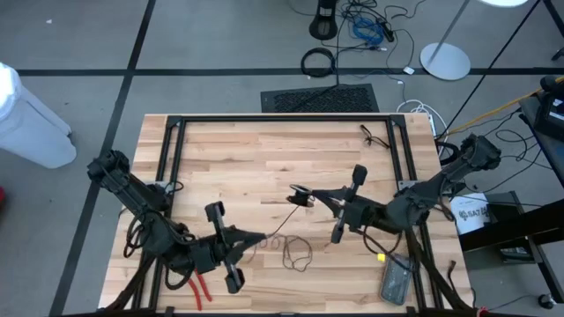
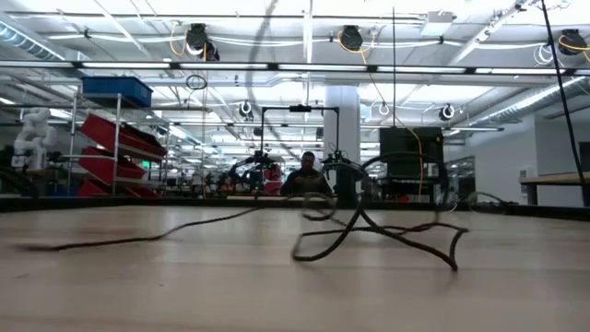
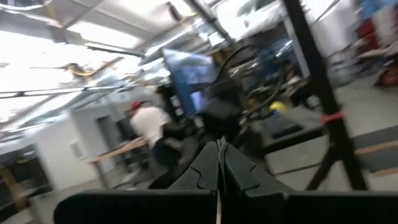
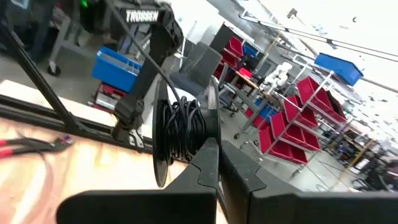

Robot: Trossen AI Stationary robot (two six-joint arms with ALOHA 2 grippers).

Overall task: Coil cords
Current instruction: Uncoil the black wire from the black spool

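Cord (image 1: 280, 231) runs taut between my left gripper (image 1: 261, 238) and right gripper (image 1: 310, 195), both clamped shut on it, and I fear sudden tension would snap it.

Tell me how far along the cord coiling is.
Partly done: the right tool holds the puck with turns of cord wound on it. The left tool pinches the free stretch. Left: the loose loop on the table is not yet wound.
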